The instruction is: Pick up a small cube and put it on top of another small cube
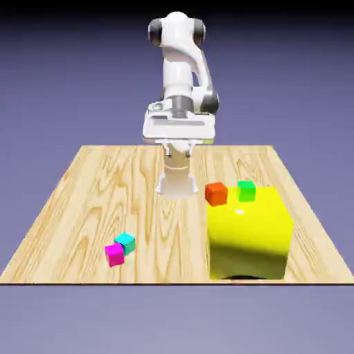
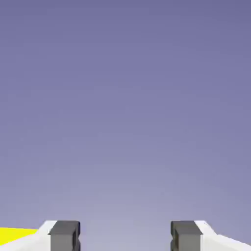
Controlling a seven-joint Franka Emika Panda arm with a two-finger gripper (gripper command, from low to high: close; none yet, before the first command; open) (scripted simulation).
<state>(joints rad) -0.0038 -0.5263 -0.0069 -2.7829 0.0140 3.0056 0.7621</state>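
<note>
Four small cubes show in the exterior view. A red cube (image 1: 216, 193) and a green cube (image 1: 246, 191) sit on the top far edge of a big yellow block (image 1: 250, 231). Near the table's front left, a magenta cube (image 1: 115, 254) touches a cyan cube (image 1: 125, 242) just behind it. My gripper (image 1: 179, 149) hangs high over the table's far middle, well apart from every cube. In the hand view its two grey fingertips (image 2: 64, 235) stand wide apart with nothing between them, so the gripper (image 2: 125, 236) is open. That view shows only backdrop and a yellow sliver (image 2: 17, 234) at the lower left.
The wooden table (image 1: 90, 200) spreads under the arm. The tall yellow block takes up the table's front right and stands higher than the small cubes on the left.
</note>
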